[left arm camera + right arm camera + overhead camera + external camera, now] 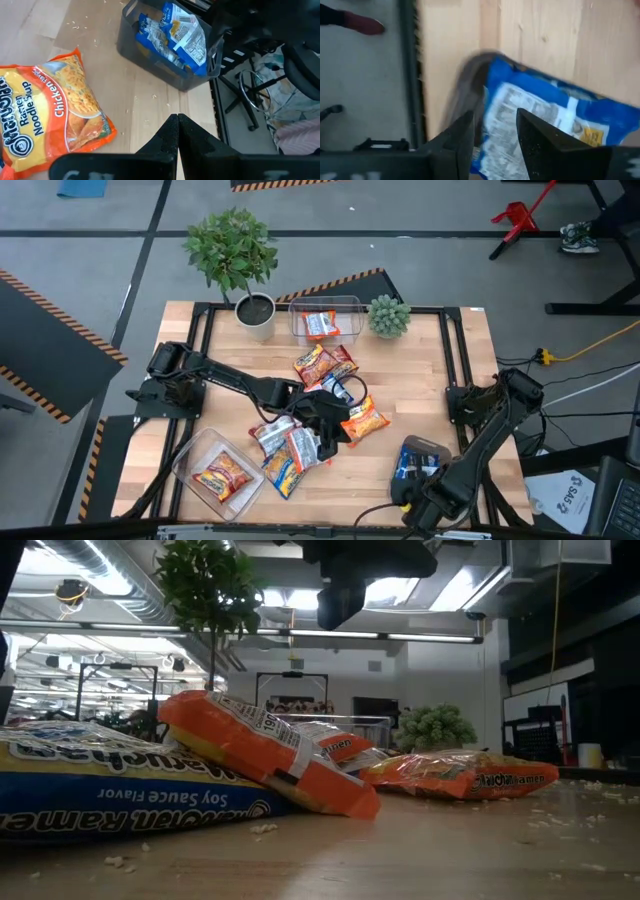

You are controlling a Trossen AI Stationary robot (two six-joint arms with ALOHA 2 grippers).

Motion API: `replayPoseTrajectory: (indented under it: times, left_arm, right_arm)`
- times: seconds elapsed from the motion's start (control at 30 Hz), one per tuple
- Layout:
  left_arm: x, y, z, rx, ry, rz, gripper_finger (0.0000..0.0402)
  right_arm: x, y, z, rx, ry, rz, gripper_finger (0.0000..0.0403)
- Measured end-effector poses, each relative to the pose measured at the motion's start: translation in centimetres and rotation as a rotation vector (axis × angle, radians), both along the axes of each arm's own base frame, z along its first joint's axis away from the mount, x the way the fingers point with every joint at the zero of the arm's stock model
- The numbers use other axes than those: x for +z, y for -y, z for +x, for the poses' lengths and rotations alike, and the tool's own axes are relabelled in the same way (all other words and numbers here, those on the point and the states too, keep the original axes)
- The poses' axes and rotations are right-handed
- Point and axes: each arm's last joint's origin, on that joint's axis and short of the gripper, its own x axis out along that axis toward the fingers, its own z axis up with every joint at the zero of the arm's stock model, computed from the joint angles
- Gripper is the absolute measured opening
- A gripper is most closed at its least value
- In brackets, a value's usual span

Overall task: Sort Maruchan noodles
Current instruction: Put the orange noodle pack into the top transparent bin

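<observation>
Orange packet: an orange Maruchan packet lies flat on the wood just beside the left gripper; its print reads "Ramen Noodle Soup" and "Chicken".
Blue packet, low view: a blue-and-white packet at the near edge of the pile reads "Ramen" and "Soy Sauce Flavor"; an orange packet leans tilted on it.
Pile: the loose noodle packets are heaped near the middle of the table, orange, red and blue-and-white, some overlapping.
Sorted so far: one red-orange packet lies in the clear tub at the front left; one packet sits in the clear tub at the back; blue packets fill the dark tub at the front right.
Left gripper: its fingers are pressed together with nothing between them, over the pile's right side in the high view.
Right gripper: the right gripper hangs over the dark tub, fingers parted by a narrow gap; a blue packet is pinched between them.
Nearby: a leafy plant in a grey pot and a small round green plant stand at the back edge, either side of the back tub.
Surface: pale wooden tabletop in a black frame, scattered with small noodle crumbs.
Room: grey floor with orange-and-black hazard stripes; ceiling strip lights in the low view.
</observation>
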Motion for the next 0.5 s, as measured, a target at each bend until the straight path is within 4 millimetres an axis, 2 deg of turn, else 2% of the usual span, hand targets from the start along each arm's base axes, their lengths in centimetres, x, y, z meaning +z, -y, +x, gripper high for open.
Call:
replayPoseTrajectory:
  times: [0.27, 0.37, 0.5]
  left_arm:
    - [0.0, 0.0, 0.0, 0.002, -0.002, 0.002, 0.0]
    - [0.0, 0.0, 0.0, -0.002, -0.003, 0.0, 0.0]
    - [-0.1, 0.0, -0.1, -0.013, -0.018, -0.004, 0.0]
  right_arm:
    - [-3.5, 1.6, -1.2, -0.087, -0.114, -0.087, 0.0131]
    - [-3.9, 2.2, -1.2, -0.107, -0.138, -0.111, 0.0131]
    - [-3.6, 3.2, -0.8, -0.157, -0.144, -0.144, 0.0131]
